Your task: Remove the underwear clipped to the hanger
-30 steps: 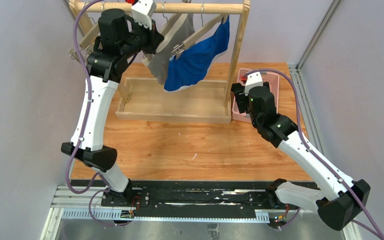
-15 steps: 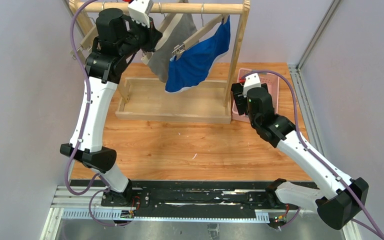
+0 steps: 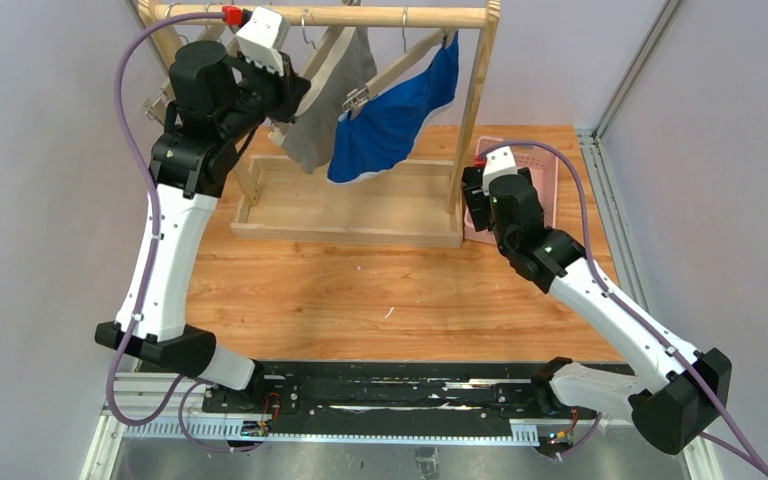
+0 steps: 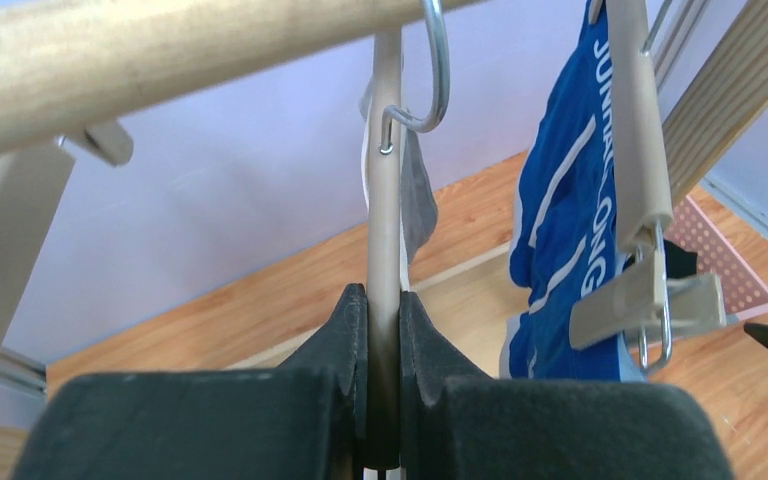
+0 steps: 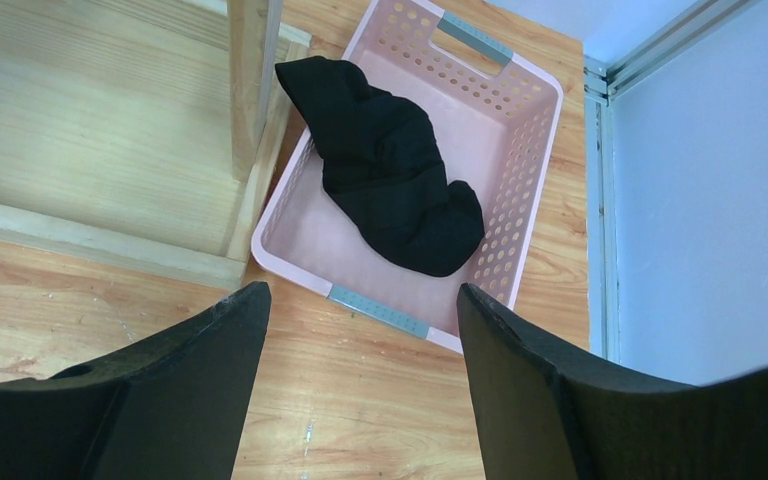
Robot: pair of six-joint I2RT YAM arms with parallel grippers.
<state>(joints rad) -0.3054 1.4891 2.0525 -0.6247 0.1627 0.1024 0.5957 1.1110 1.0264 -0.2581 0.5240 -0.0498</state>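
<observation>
My left gripper [image 3: 282, 98] is shut on the pale wooden hanger [image 4: 384, 150] that carries the grey underwear [image 3: 310, 145]. The hanger's metal hook [image 4: 438, 70] sits over the wooden rail [image 3: 360, 15]. In the left wrist view my left gripper [image 4: 383, 295] clamps the hanger's bar, and a strip of the grey underwear [image 4: 418, 190] shows behind it. The blue underwear [image 3: 390, 130] hangs clipped on the hanger to the right, and the blue underwear [image 4: 560, 200] shows beside its clip [image 4: 650, 300]. The black underwear [image 5: 390, 170] lies in the pink basket [image 5: 380, 310]. My right gripper [image 5: 360, 295] is open and empty above the table by the basket's near rim.
The wooden rack has a tray base [image 3: 350, 235] and an upright post [image 3: 472, 110] next to the pink basket [image 3: 545, 160]. An empty hanger [image 3: 165, 85] hangs at the rail's left end. Walls close in left and right.
My left arm has swung left and drawn the hanger with the grey underwear leftward along the rail. My right arm has shifted slightly.
</observation>
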